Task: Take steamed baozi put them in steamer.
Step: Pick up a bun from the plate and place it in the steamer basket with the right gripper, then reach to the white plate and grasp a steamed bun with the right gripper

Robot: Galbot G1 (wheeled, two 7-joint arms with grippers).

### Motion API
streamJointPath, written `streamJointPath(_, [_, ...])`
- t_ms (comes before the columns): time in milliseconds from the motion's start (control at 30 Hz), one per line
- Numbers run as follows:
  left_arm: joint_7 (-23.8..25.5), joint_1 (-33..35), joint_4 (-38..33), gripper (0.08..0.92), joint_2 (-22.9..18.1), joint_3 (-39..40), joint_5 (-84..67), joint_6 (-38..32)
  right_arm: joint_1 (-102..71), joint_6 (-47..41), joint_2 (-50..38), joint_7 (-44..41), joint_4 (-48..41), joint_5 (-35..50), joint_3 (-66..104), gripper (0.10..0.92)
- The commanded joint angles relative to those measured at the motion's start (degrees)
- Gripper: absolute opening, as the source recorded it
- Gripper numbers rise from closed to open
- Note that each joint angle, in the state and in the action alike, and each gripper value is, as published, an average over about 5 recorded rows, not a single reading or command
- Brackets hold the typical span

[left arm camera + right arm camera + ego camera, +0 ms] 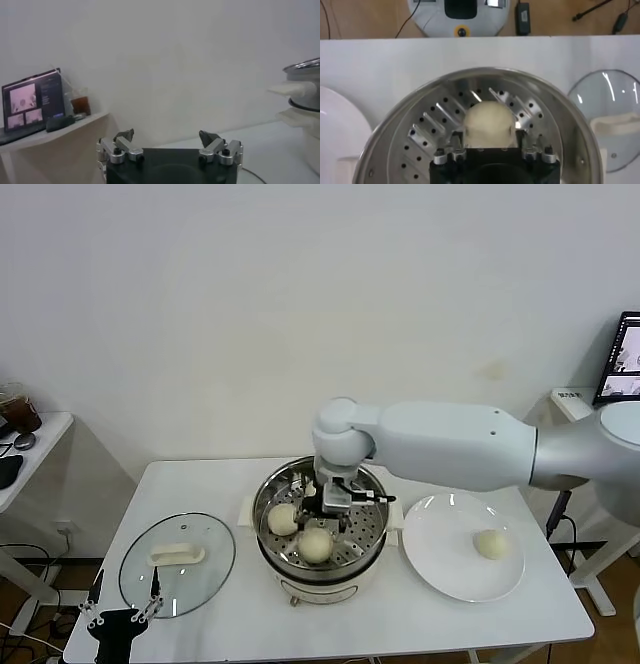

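Observation:
The steamer [372, 514] stands mid-table, a shiny pot with a perforated tray [430, 125]. My right gripper [326, 506] reaches down into it. In the right wrist view its fingers [457, 137] are opening around a cream baozi [489, 120] low over the tray. The head view shows two baozi in the pot, one left of the gripper [283, 519] and one just in front [315, 544]; I cannot tell which is the one between the fingers. Another baozi [490, 544] lies on the white plate [445, 559]. My left gripper [120, 616] is parked open off the table's front left corner.
The glass lid [195, 579] with a white handle lies on the table left of the pot, but right of it in the right wrist view [615, 100]. The left wrist view shows the pot's side [305, 95] and a side shelf with a laptop [32, 105].

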Motion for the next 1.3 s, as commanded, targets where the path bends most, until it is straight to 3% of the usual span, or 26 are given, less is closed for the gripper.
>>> streamJointPath(33, [0.06, -0.18, -0.19, 0.823, 0.34, 0.08, -0.08, 0.09, 4.01, -5.10, -7.27, -0.38, 0.10, 2.82, 4.52, 0.772])
streamJointPath(233, [0.18, -0.54, -0.35, 0.823, 1.32, 0.30, -0.12, 0.28, 6.45, -30.30, -20.32, 1.88, 3.35, 8.40, 4.93, 0.822])
streamJointPath(467, [0.52, -1.27, -0.07, 0.823, 2.25, 0.94, 0.00, 0.67, 0.45, -43.31, -37.27, 2.81, 5.73, 5.05, 8.48, 0.823])
streamJointPath(767, [0.62, -0.99, 0.25, 0.823, 2.68, 1.57, 0.61, 0.67, -29.54, -38.11, -47.41, 1.42, -0.45, -2.43, 29.92, 0.823])
streamJointPath(1067, [0.54, 0.25, 0.01, 0.823, 2.05, 1.22, 1.24, 0.33, -38.88, -30.09, -43.32, 1.13, -9.63, -8.53, 36.89, 0.823])
streamJointPath(1300, [0.54, 0.87, -0.30, 0.823, 1.65, 0.54, 1.34, 0.32, -43.05, -28.63, -38.22, 1.09, -15.55, -12.17, 41.25, 0.823])
